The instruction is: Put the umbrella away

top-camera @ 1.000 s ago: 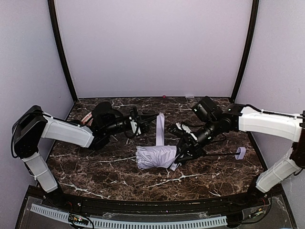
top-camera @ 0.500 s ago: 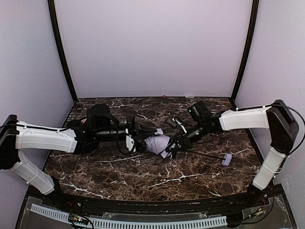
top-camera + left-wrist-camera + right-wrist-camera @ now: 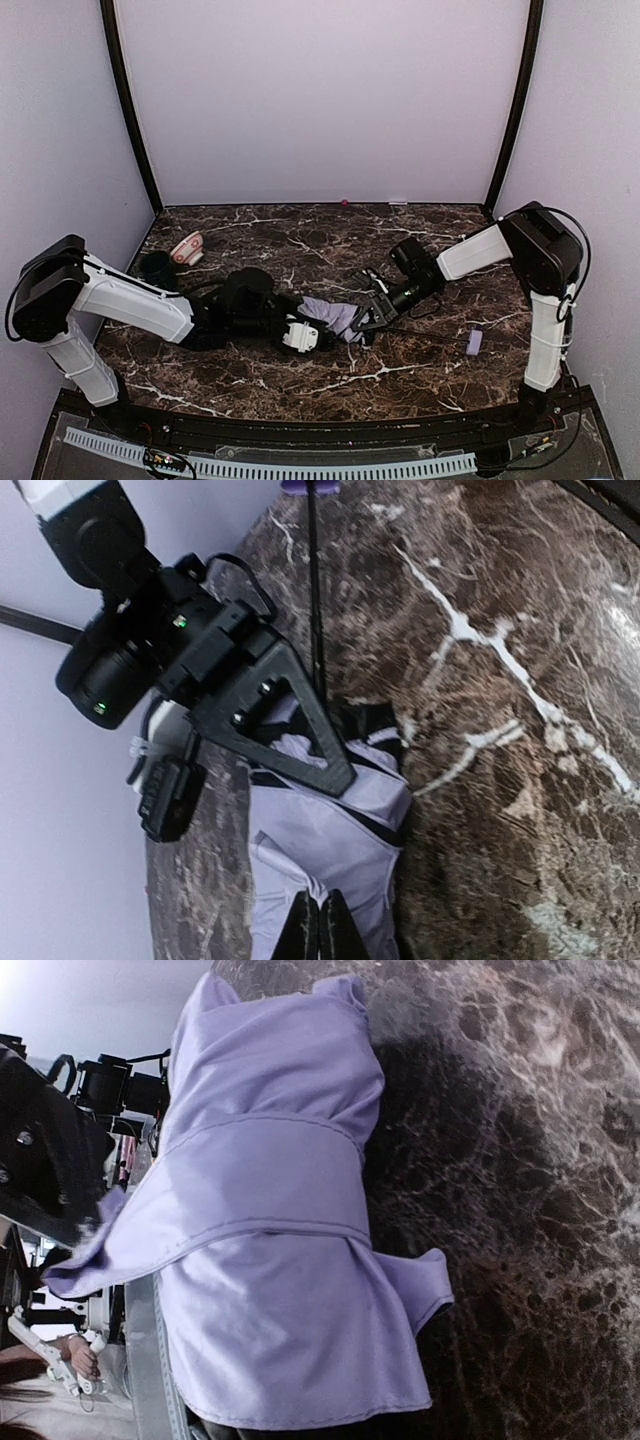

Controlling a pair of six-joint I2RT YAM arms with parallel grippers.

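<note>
The umbrella lies folded on the marble table, its lavender canopy [image 3: 330, 314] bunched between my two grippers. Its thin black shaft [image 3: 425, 327] runs right to the lavender knob handle [image 3: 475, 340]. My left gripper [image 3: 303, 336] is at the canopy's left end; in the left wrist view its fingers [image 3: 320, 925] are pinched together on a fold of the fabric [image 3: 320, 830]. My right gripper [image 3: 364, 318] grips the canopy's right end. In the right wrist view the canopy [image 3: 280, 1290] fills the frame with the strap [image 3: 260, 1175] wrapped round it, and my fingers are hidden under the cloth.
A red-patterned bowl [image 3: 187, 247] lies at the back left near the left arm's elbow. The table's dark marble top [image 3: 300, 390] extends to the curved front edge, with walls on three sides.
The strap that stood up from the canopy now lies wrapped round it. My left arm swung from the back to the canopy's near left. The umbrella shifted left, the knob moving with it.
</note>
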